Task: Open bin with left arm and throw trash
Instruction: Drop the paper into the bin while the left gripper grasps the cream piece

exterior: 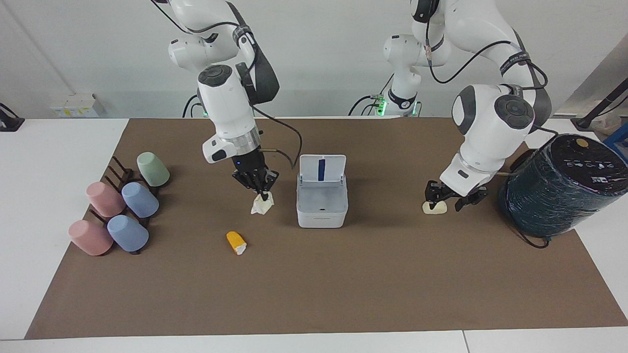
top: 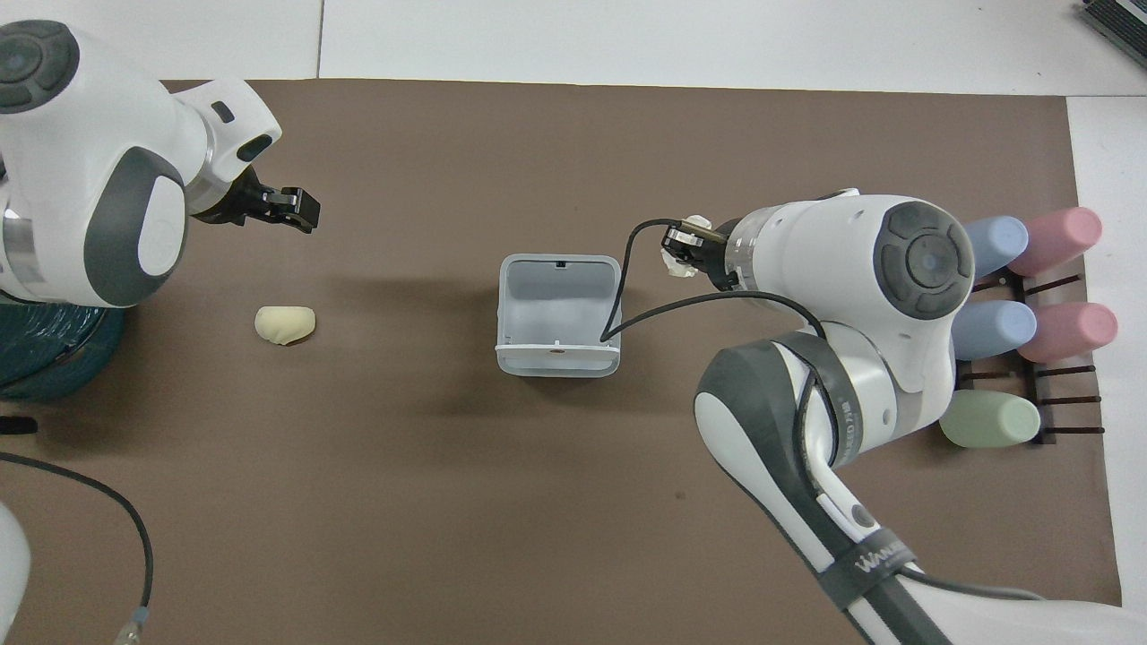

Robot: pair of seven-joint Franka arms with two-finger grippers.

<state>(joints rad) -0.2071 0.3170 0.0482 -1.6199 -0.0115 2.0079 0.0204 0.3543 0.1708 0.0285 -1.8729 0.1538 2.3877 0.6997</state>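
- Readable writing was scarce: a grey band on the right arm's forearm carried pale lettering that looked like "WANJEED", partly cut off; small white marks on top of the dark wrapped cylinder (exterior: 564,184) were too tiny to read.
- One white square bin (exterior: 322,205) sat near the middle of the brown mat (exterior: 314,294), its lid (exterior: 322,169) standing upright at the edge nearer the robots, showing one blue stripe inside.
- Three scraps of trash were in view.
- One whitish paper lump (exterior: 261,204) hung pinched between the closed fingers of the right gripper (exterior: 263,194), raised over the mat just beside the bin, toward the right arm's end.
- One orange piece with a white end (exterior: 236,242) lay on the mat, farther from the robots than the paper lump.
- One pale yellow lump (exterior: 434,207) lay on the mat toward the left arm's end, well apart from the bin.
- The left gripper (exterior: 454,201) hung high over the mat, farther from the robots than the yellow lump, with its fingers spread wide, holding nothing.
- Five cups rested tilted on one dark rack (exterior: 120,176) at the right arm's end: two pink cups (exterior: 98,215), two blue cups (exterior: 133,215) and one green cup (exterior: 152,168).
- The one dark wrapped cylinder stood at the left arm's end.
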